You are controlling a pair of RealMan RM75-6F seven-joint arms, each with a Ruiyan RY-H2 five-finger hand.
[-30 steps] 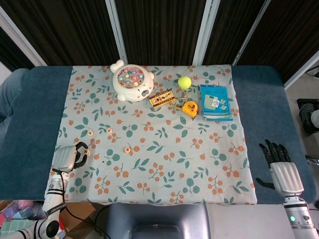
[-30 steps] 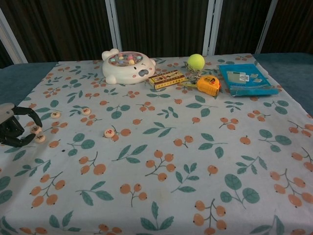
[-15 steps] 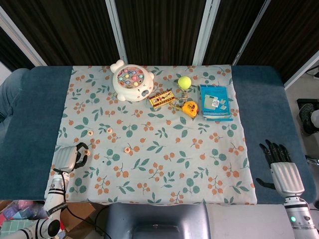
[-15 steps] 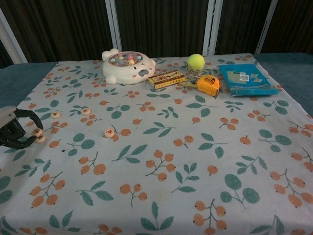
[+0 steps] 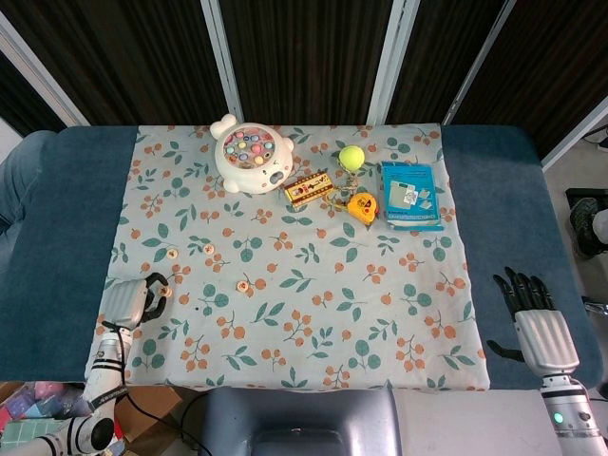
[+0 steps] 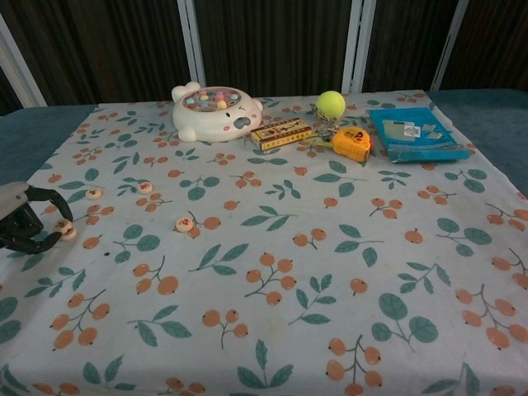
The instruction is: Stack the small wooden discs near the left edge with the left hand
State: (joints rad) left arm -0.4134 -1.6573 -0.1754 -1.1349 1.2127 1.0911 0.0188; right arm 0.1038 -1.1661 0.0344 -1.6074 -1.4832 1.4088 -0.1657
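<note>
1. Our left hand [image 6: 25, 224] has lowered slightly near the left cloth edge, fingers curled around a small wooden disc [image 6: 62, 224]; we judge it is seating that disc on another disc [image 6: 69, 234] just below
2. Two loose discs [image 6: 94, 194] lie near, a fifth disc [image 6: 182, 223] farther right
3. Right hand [image 5: 540, 328] idle, fingers spread, holding nothing

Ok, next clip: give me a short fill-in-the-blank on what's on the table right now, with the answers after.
1. The left hand sits at the cloth's ____ edge, fingers curled beside two stacked wooden discs.
2. The ball beside the tape measure is ____ in colour.
3. The right hand holds ____.
4. The booklet near the far right corner is ____.

Missing words: left; yellow-green; nothing; blue
</note>
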